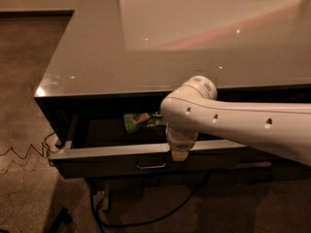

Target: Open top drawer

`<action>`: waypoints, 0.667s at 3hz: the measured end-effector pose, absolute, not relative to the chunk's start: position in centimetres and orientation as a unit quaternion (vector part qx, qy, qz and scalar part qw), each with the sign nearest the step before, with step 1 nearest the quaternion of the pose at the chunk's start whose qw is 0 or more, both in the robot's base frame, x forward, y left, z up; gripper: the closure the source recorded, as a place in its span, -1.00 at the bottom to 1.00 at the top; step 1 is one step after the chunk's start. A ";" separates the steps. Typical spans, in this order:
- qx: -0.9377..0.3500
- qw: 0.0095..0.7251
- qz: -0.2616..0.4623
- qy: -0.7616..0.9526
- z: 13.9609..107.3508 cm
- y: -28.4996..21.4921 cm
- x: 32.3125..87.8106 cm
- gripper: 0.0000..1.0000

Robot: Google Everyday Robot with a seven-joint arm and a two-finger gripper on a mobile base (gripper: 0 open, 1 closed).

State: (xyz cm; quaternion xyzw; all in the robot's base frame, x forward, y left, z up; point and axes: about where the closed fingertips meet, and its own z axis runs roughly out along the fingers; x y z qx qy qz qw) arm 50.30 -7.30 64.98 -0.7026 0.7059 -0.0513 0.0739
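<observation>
The top drawer (112, 160) stands pulled out from under the glossy grey counter top (112, 57). Its dark front carries a small metal loop handle (150, 165) at the centre. Inside lies a green packet (137, 121). My white arm (233, 125) reaches in from the right, and my gripper (179, 154) points down at the drawer's front edge, just right of the handle. The arm's wrist hides the fingers.
Black cables (146, 212) run on the carpet below the drawer, and a thin wire (24, 152) zigzags at the left. A power strip (101, 198) lies under the counter. Carpeted floor (29, 81) spreads to the left.
</observation>
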 end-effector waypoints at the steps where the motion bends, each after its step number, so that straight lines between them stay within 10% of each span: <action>1: -0.704 0.073 -0.045 0.705 64.6 -7.4 49.9 -0.30; 2: -0.695 0.058 -0.023 0.716 62.9 -7.9 46.9 -0.77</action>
